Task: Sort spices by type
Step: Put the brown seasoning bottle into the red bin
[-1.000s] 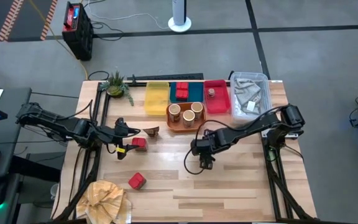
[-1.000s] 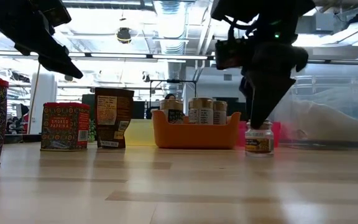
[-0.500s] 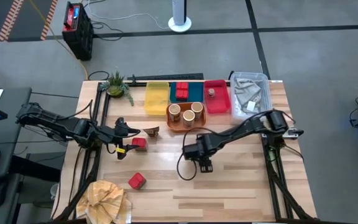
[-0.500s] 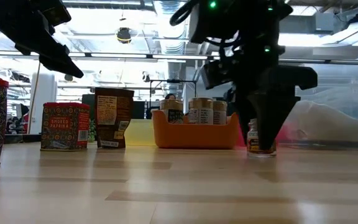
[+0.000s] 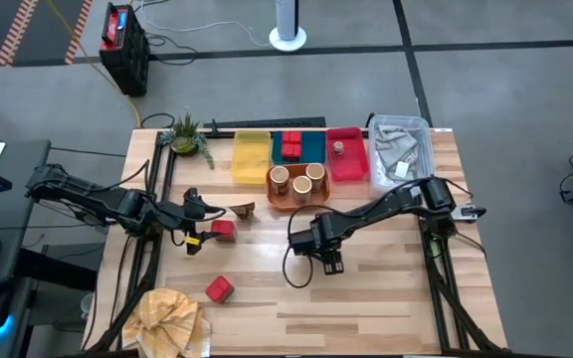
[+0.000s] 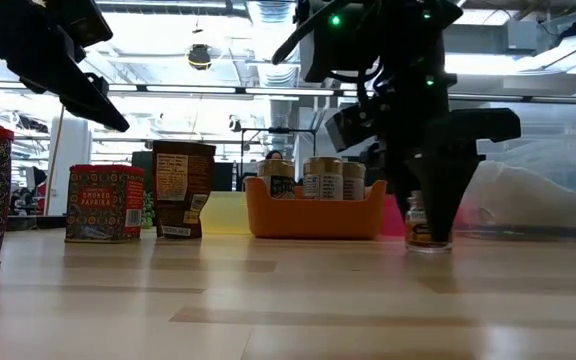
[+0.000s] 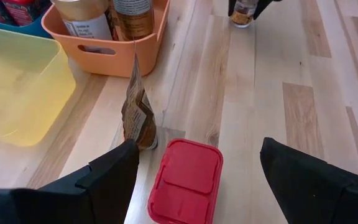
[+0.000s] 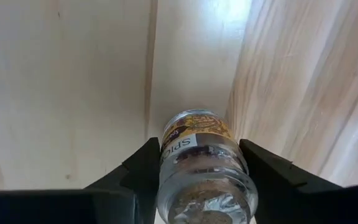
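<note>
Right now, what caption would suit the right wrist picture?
Right gripper straddling a small spice shaker standing on the wooden table.

Red tin [image 7: 185, 182], orange tray [image 7: 107, 50]

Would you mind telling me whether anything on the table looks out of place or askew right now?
Nothing looks spilled or damaged. Three spices remain outside the trays: a red tin and a brown packet by the left gripper, and another red tin near the tan cloth. The right gripper has its jaws around a small jar.
</note>
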Action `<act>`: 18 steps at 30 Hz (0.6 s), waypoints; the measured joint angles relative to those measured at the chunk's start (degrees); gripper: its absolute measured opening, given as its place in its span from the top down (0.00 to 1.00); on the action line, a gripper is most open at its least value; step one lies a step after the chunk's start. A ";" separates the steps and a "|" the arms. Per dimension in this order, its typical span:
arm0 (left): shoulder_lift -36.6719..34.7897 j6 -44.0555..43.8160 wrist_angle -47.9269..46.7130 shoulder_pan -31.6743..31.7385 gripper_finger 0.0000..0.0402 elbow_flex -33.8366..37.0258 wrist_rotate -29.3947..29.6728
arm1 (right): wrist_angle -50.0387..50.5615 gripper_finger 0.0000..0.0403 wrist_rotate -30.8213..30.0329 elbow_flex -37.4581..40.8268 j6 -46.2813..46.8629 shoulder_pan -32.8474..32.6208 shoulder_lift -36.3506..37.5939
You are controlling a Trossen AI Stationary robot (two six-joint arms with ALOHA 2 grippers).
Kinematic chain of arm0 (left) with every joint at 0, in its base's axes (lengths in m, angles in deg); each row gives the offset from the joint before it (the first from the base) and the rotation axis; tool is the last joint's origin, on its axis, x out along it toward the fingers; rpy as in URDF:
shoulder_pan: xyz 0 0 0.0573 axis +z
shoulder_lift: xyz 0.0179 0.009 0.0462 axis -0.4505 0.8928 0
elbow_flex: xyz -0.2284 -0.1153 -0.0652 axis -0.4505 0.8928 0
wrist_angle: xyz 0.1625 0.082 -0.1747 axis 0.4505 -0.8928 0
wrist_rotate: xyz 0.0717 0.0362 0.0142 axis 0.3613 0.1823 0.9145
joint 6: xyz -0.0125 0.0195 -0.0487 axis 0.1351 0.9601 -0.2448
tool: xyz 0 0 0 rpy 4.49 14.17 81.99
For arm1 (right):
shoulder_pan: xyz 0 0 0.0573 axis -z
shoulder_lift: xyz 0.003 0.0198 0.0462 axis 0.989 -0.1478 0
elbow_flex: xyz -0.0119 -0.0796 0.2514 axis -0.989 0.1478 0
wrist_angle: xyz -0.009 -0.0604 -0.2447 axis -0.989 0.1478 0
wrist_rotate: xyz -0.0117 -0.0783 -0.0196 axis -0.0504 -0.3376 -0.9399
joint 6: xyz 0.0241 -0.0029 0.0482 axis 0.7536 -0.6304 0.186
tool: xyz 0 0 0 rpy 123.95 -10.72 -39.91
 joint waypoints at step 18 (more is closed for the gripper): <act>0.00 0.80 1.23 0.00 0.20 0.00 0.30 | 23.81 0.48 -11.25 -10.39 -2.41 7.24 2.56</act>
